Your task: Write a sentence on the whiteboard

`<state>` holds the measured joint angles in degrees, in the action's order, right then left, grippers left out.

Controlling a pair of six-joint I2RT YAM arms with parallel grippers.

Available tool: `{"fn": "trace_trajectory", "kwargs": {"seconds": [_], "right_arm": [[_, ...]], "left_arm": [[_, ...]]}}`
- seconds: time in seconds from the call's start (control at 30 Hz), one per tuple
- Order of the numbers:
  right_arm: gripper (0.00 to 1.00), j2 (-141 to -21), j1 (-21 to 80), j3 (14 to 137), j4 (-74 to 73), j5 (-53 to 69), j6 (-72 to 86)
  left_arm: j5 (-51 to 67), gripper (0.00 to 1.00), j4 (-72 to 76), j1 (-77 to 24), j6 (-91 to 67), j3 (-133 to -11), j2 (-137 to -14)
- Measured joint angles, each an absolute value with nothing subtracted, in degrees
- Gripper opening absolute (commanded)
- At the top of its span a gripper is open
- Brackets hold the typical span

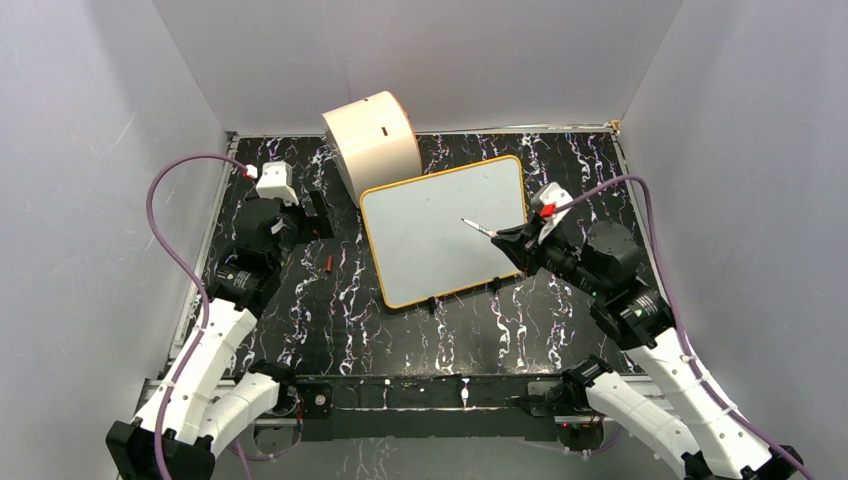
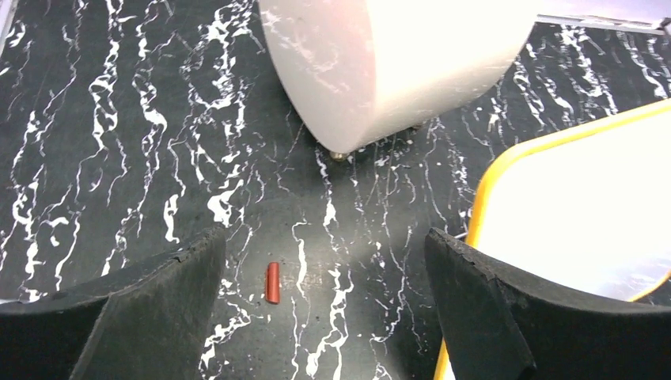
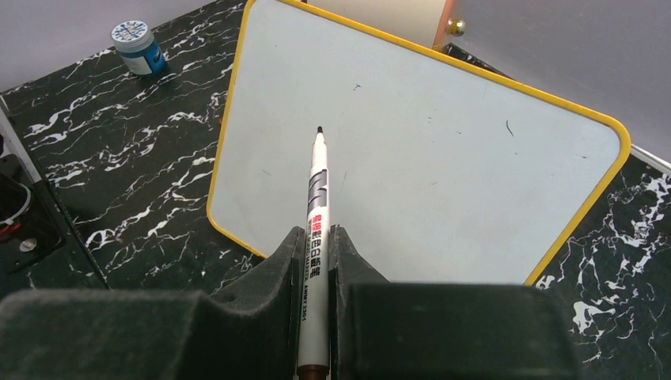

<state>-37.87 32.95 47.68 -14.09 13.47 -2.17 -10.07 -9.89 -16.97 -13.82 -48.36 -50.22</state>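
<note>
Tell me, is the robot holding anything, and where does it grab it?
The right tool grips a marker around the back half of its barrel. The left tool is open and holds nothing.

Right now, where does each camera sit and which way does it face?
Top external: above and behind, looking down on the whiteboard and cream drum; left arm and right arm show.
Left wrist: on the left arm, facing down at a small red cap; its open left claw shows.
Right wrist: on the right arm, facing the whiteboard; right claw shut on the marker.
Shared: all three show the whiteboard.
</note>
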Motion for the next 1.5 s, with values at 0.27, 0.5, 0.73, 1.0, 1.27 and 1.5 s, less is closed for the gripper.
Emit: {"fn": "trace_trajectory", "kwargs": {"seconds": [0.27, 0.5, 0.73, 1.0, 1.27, 1.5], "right_arm": [[0.0, -46.83, 32.97, 55.96, -19.55, 13.37, -0.08], [0.0, -53.39, 32.97, 60.07, -24.69, 11.4, 1.21], [0.0, -58.52, 33.61, 64.64, -26.98, 7.55, 1.89], [0.0, -59.94, 37.06, 64.9, -26.65, 2.9, 2.87], [0.0, -60.23, 43.35, 66.41, -26.89, -4.99, 3.33], [0.0, -61.3, 50.61, 67.72, -26.87, -12.78, 3.84]], "left_arm": [[-5.41, 0.93, -7.38, -16.97, -14.81, -48.75, -50.54], [-0.93, 0.93, -6.35, -16.73, -15.9, -51.88, -59.07], [9.32, 0.91, -4.75, -12.16, -18.2, -55.2, -64.73], [24.88, 0.88, 1.98, -9.91, -20.64, -55.79, -67.44], [37.28, 0.86, 6.13, -9.91, -20.82, -59.48, -75.4], [44.36, 0.76, 7.29, -9.91, -20.8, -61.73, -79.96]]}}
